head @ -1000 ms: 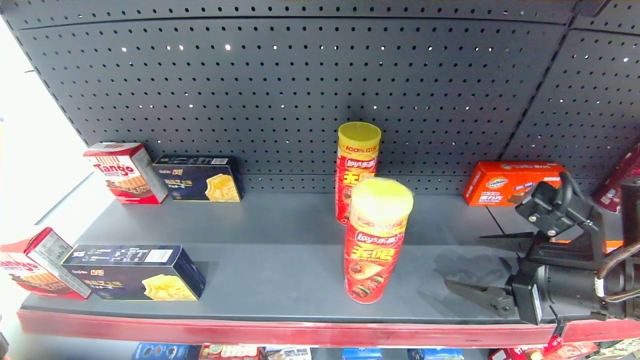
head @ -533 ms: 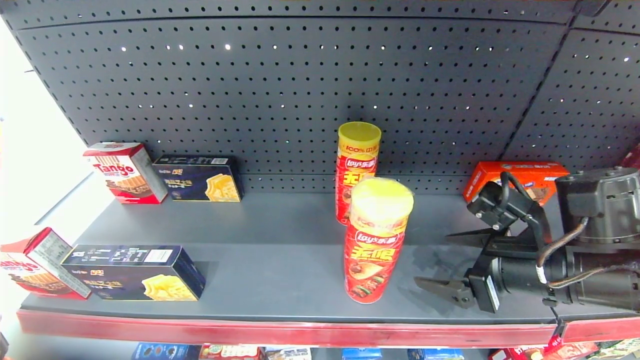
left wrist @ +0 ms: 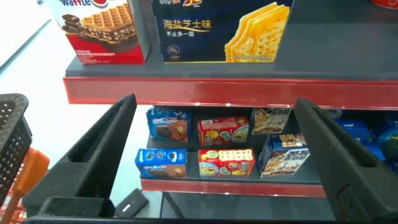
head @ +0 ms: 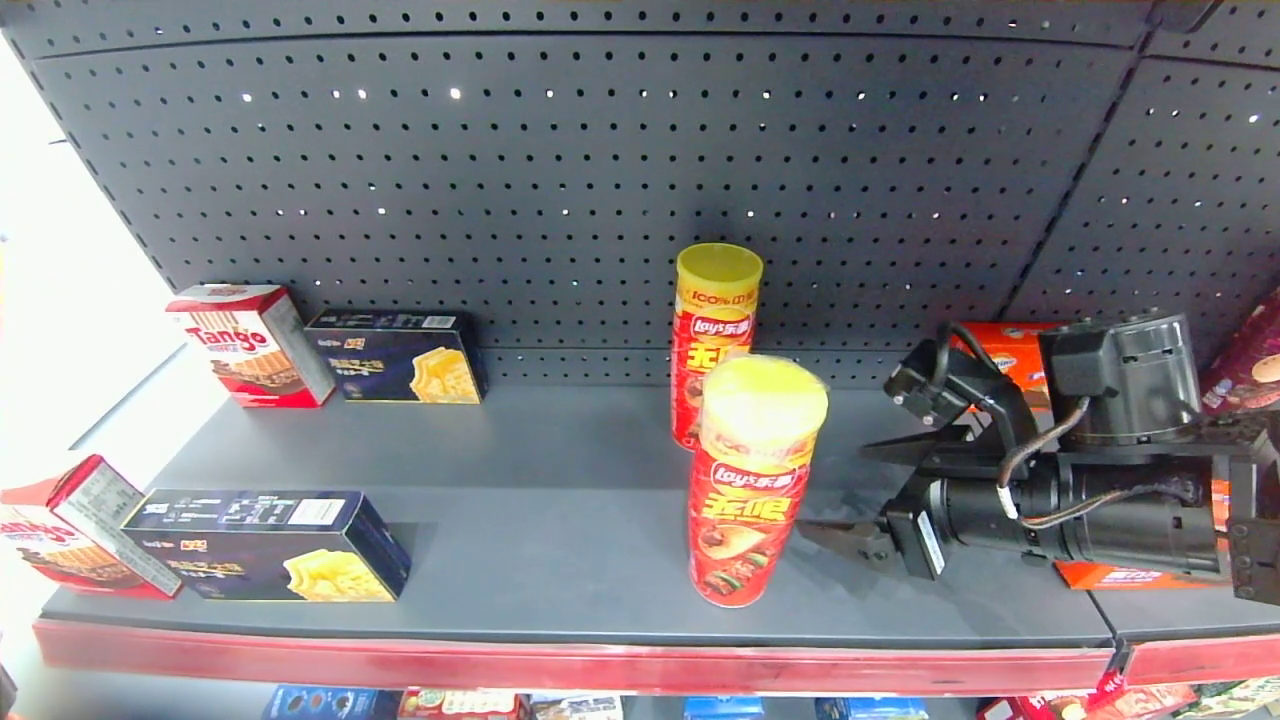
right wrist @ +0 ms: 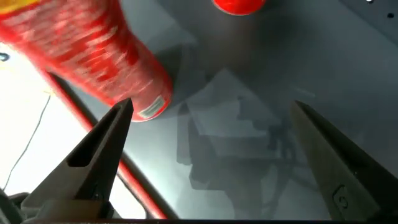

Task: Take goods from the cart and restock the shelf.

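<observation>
Two red chip cans with yellow lids stand upright mid-shelf, the front can (head: pixel 755 480) close before the rear can (head: pixel 714 330). My right gripper (head: pixel 833 490) hovers just above the shelf (head: pixel 520 510), right of the front can, open, with nothing between its fingers. In the right wrist view the front can (right wrist: pixel 93 59) lies beside one finger (right wrist: pixel 93 162), and the rear can's base (right wrist: pixel 239 5) is farther off. My left gripper (left wrist: pixel 216 102) is open and holds nothing, facing the shelf's red front lip (left wrist: pixel 224 90) from below.
A wafer box (head: pixel 255 345) and a dark cracker box (head: pixel 400 355) stand at the back left, with another pair (head: pixel 270 545) at the front left. An orange box (head: pixel 1000 350) sits behind the right arm. Lower shelves hold small packs (left wrist: pixel 224 162). A black basket (left wrist: pixel 12 143) is at the left.
My right arm has moved left along the shelf toward the front can, its gripper staying open. The cans and boxes have not moved.
</observation>
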